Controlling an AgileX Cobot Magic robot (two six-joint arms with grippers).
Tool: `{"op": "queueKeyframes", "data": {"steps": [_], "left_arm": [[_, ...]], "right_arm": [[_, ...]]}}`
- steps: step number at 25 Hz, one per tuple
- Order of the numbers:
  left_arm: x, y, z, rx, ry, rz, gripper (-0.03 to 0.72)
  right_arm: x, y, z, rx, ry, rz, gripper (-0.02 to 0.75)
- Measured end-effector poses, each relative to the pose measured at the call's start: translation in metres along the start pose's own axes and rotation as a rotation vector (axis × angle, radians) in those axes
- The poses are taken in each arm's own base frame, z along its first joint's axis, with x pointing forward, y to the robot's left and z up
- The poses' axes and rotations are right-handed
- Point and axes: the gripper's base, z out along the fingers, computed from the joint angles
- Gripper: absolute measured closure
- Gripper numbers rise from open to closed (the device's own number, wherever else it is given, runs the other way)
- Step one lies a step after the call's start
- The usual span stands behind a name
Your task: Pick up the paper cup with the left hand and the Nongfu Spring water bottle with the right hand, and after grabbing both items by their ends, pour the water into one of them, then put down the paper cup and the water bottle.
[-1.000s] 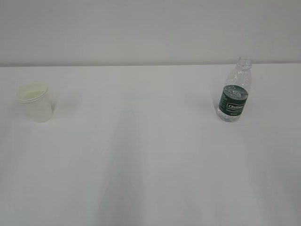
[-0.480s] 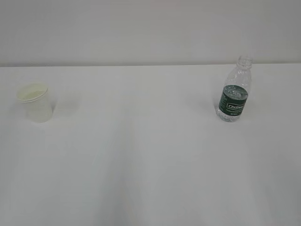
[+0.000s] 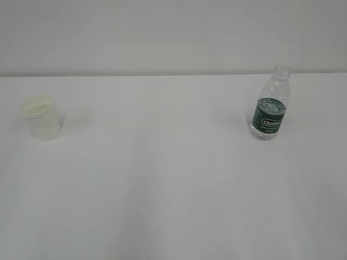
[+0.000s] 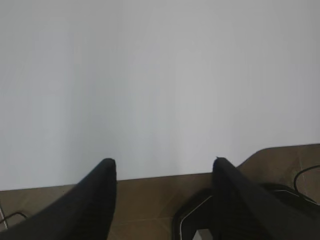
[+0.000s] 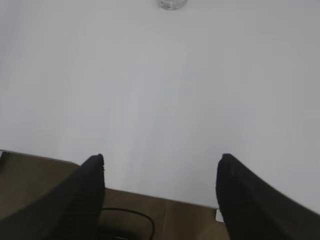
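Observation:
The white paper cup (image 3: 41, 117) stands upright at the left of the white table (image 3: 162, 162). Upright at the right stands the clear water bottle (image 3: 270, 104), capless, with a dark green label. Only the bottle's base (image 5: 172, 4) shows at the top edge of the right wrist view. Neither arm appears in the exterior view. My left gripper (image 4: 164, 161) hangs open and empty over the table's near edge, the cup out of its view. Likewise open and empty, my right gripper (image 5: 161, 157) sits at the near edge, far short of the bottle.
A pale wall (image 3: 173, 32) rises behind the table's far edge. Below the near edge the wrist views show brown floor (image 4: 150, 200), a black cable (image 5: 135, 217) and a dark base (image 4: 200, 220).
Cup and bottle stand where they were. No arm enters the exterior view in any frame.

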Motion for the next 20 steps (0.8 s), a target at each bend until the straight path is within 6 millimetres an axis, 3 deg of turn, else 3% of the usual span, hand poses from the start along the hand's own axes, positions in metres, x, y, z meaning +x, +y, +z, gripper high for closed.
{"op": "queueKeyframes", "data": {"steps": [13, 20], "left_arm": [[0.009, -0.003, 0.009, 0.033, 0.019, -0.016, 0.298], [0.017, -0.003, -0.002, 0.048, -0.064, -0.018, 0.309]], "right_arm": [[0.01, 0.0, 0.006, -0.003, 0.078, 0.015, 0.216], [0.01, 0.0, 0.006, -0.003, 0.081, 0.015, 0.216]]}}
